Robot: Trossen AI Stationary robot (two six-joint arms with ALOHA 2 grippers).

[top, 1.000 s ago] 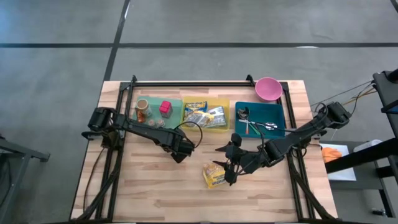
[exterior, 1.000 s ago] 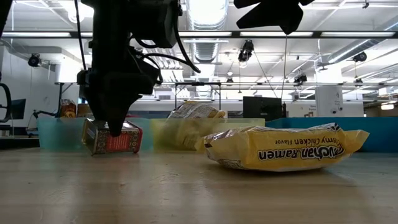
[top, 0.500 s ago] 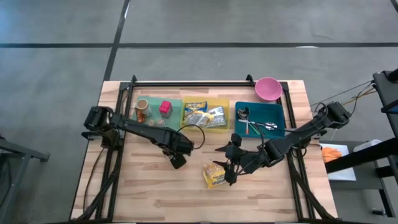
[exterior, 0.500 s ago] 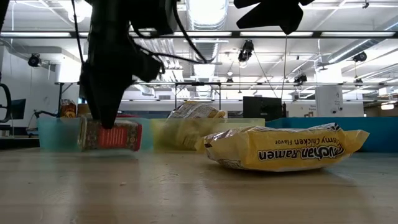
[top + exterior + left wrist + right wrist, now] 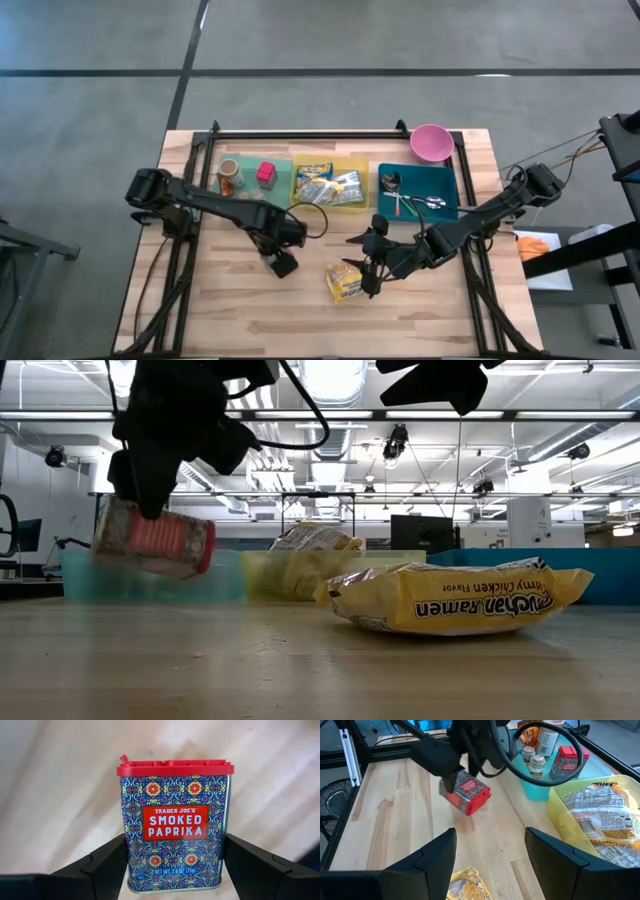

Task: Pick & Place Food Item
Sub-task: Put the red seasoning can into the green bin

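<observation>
Our left gripper point(image 5: 282, 262) is closed on the smoked paprika tin point(image 5: 174, 825), one dark finger point(image 5: 102, 865) pressed to each narrow side, red lid pointing away from the wrist. In the low view the tin point(image 5: 153, 542) hangs tilted, clear of the table point(image 5: 240, 310). From above, gripper and tin sit over the bare wood left of the table's middle, just in front of the teal bin point(image 5: 279, 175).

Our right gripper point(image 5: 371, 268) hovers over the middle of the table, towards the front edge, its fingers point(image 5: 435, 857) spread apart and holding nothing. Just beside it lies a yellow ramen packet point(image 5: 455, 598), flat on the wood; we see its corner point(image 5: 467, 884) between the right fingers.

Along the back edge stand three bins side by side. The teal one towards the left back corner holds spice jars point(image 5: 537, 764) and another red-lidded tin point(image 5: 567, 762). The yellow bin point(image 5: 358, 203) in the middle carries more packets point(image 5: 592, 815). The blue bin point(image 5: 450, 190) to the right holds utensils point(image 5: 415, 203), and a pink bowl point(image 5: 431, 142) sits at the right back corner.
</observation>
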